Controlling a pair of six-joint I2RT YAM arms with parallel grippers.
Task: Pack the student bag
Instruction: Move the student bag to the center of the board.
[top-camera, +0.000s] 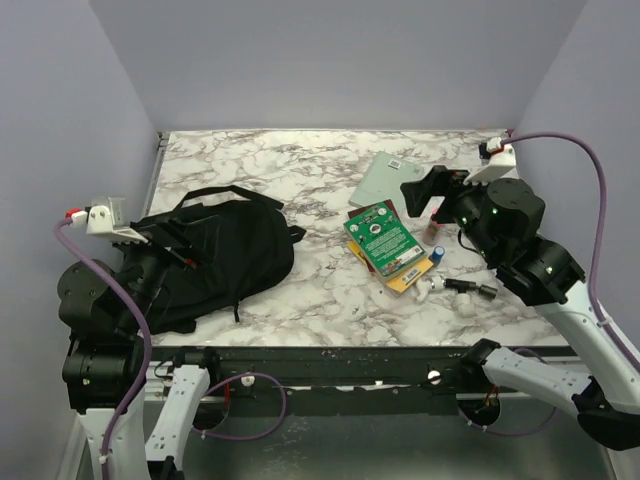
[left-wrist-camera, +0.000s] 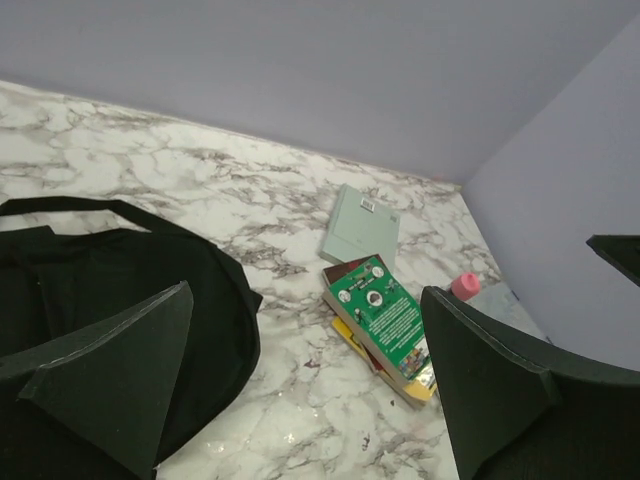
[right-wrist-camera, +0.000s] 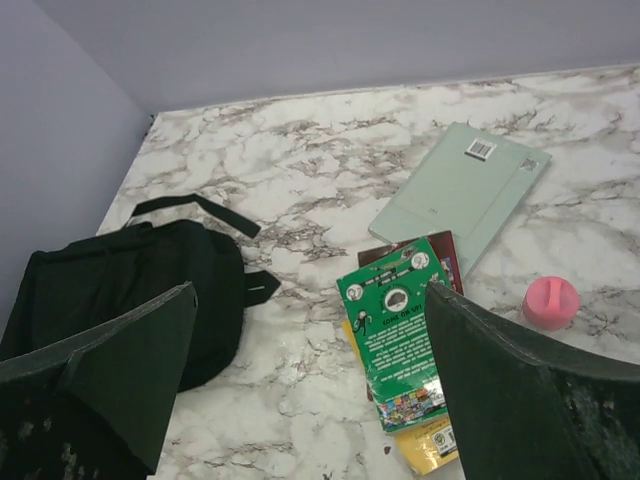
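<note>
The student bag (top-camera: 215, 262) is a large black backpack lying flat on the left of the marble table, strap loop toward the back. My left gripper (top-camera: 168, 243) hovers over its left part, open and empty. In the left wrist view (left-wrist-camera: 307, 300) the bag (left-wrist-camera: 100, 290) lies below the left finger. My right gripper (top-camera: 432, 195) is open and empty above a stack of books topped by a green book (top-camera: 385, 238). In the right wrist view (right-wrist-camera: 310, 295) the green book (right-wrist-camera: 400, 340) sits beside the right finger, with the bag (right-wrist-camera: 130, 290) at left.
A pale green notebook (top-camera: 385, 180) lies behind the stack. A yellow book (right-wrist-camera: 430, 445) and a dark red one lie under the green book. A pink-capped bottle (right-wrist-camera: 551, 301) stands right of the books. Small pens or tools (top-camera: 455, 287) lie near the front right. Walls enclose the table.
</note>
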